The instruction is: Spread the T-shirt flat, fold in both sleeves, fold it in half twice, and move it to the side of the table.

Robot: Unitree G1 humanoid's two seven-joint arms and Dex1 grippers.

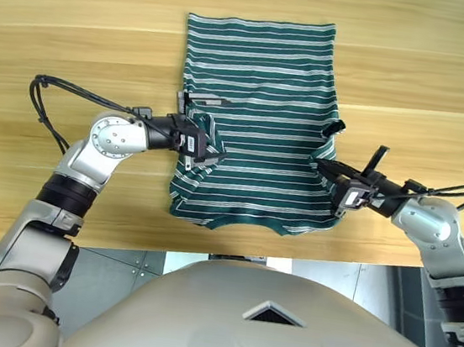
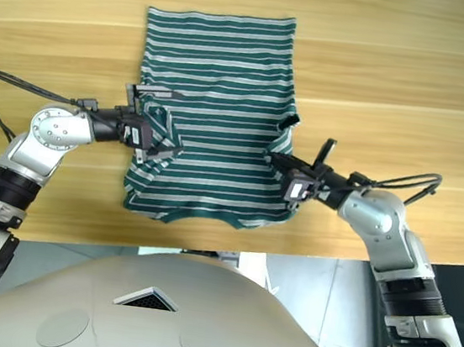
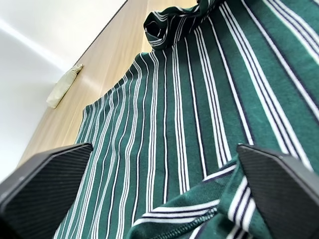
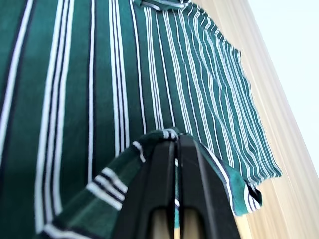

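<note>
The T-shirt (image 1: 258, 100) lay flat on the wooden surface (image 1: 79, 36), and its long way ran straight out from the robot; the neck end was close to the robot, and the bottom edge (image 1: 263, 23) was far off, well past both hands; the shirt sat between the two hands, so each hand had its own side of it.

The left hand (image 1: 208, 149) was over the shirt's left side; its fingers (image 3: 45, 174) were wide apart and gripped nothing; the left sleeve (image 1: 197, 125) lay bunched just under and beside that hand, turned in onto the body of the shirt, so I think that sleeve was let go and done.

The right hand (image 1: 327, 168) was at the shirt's right edge; its fingers (image 4: 164, 189) were squeezed together on a bit of the right sleeve (image 4: 124, 169), and the cloth rose in a little tent at the tips.

From the right hand, the middle of the shirt lay across, toward the left hand, along the stripes; so I think the next move was to carry the pinched sleeve that way and lay it on the shirt's body. The right hand was the near one for this job; the left hand was on the far side of the shirt from it. A hard pull might drag the whole shirt sideways.
</note>
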